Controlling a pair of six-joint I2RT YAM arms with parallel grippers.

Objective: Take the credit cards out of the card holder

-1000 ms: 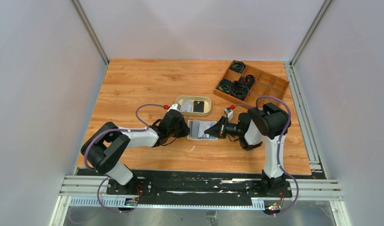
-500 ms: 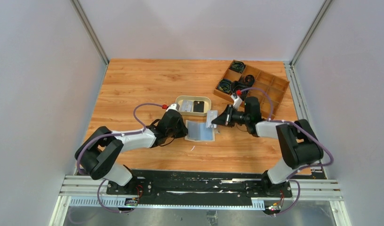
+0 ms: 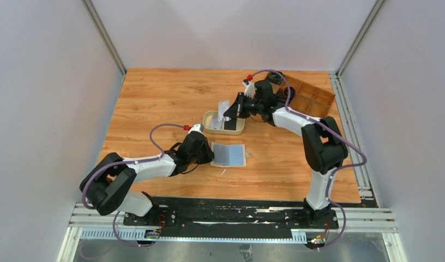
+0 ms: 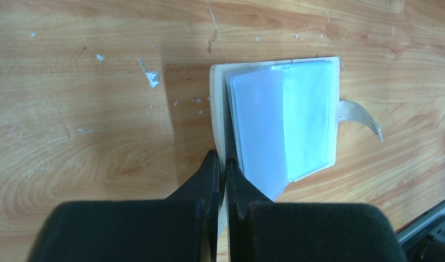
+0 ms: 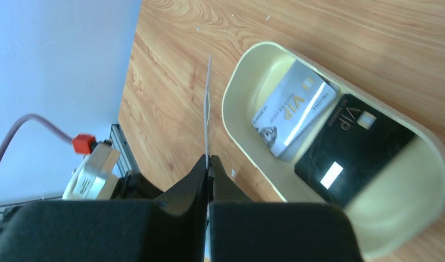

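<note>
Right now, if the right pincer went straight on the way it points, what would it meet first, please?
Probably the bare table beside the dish, not the dish itself: the right pincer, shut on a card held edge-on, points past the dish's rim. Depth is unclear.

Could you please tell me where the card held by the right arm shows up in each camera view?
Top external: the credit card is above centre, just above the oval dish in the picture.
Left wrist: not in it.
Right wrist: left of centre, seen edge-on as a thin upright line, just left of the dish's rim.
Shared landmark: the oval dish, in the top and right wrist views.
</note>
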